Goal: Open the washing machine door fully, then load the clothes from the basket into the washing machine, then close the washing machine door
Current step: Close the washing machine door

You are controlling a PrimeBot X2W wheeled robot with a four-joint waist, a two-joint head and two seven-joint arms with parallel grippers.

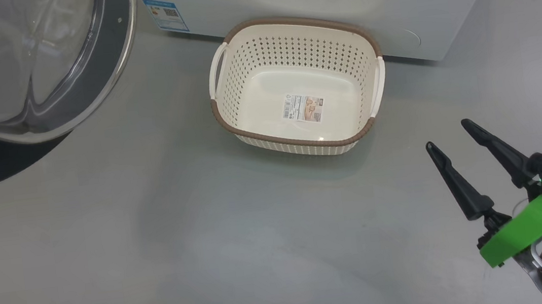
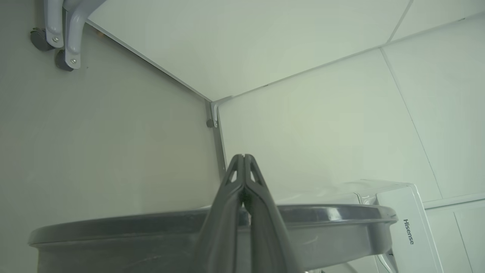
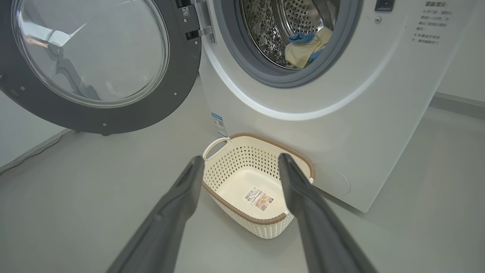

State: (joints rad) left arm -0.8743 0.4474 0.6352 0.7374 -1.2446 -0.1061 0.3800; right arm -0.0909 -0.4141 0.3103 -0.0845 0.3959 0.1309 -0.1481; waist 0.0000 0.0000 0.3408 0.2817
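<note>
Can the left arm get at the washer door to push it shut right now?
Probably yes: the shut left claw is right at the open door, by its dark rim, with nothing between them.

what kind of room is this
Likely a laundry room, or a mock-up of one: a white front-loading washer with its door swung open and clothes in the drum, an empty basket on the bare grey floor, and plain white walls.
</note>
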